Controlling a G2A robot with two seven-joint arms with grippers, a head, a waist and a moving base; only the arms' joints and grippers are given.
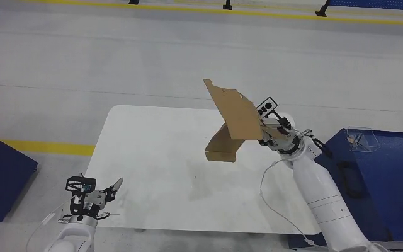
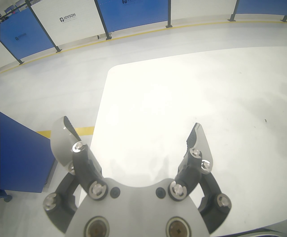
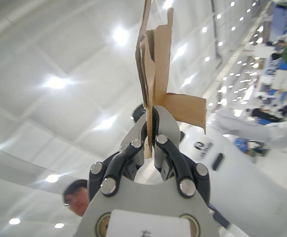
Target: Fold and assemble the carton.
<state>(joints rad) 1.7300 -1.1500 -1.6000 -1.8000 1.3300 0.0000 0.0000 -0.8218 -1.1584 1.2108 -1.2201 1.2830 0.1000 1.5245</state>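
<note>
Carton (image 1: 236, 113) lengthwise upward from right pincer (image 1: 264, 129)

I see logo lettering printed on the white partition panel (image 2: 69, 21) and again, smaller, on the blue panel (image 2: 24, 39) beside it. The white label (image 3: 148, 225) on the base of the right gripper (image 3: 151, 112) carries a dark mark that's cut off at the edge, so I can't read it.

Carton (image 1: 236, 113) matt corrugated cardboard w/ rough cut edges; table (image 1: 151, 170) smooth, white, semi-gloss.
</note>
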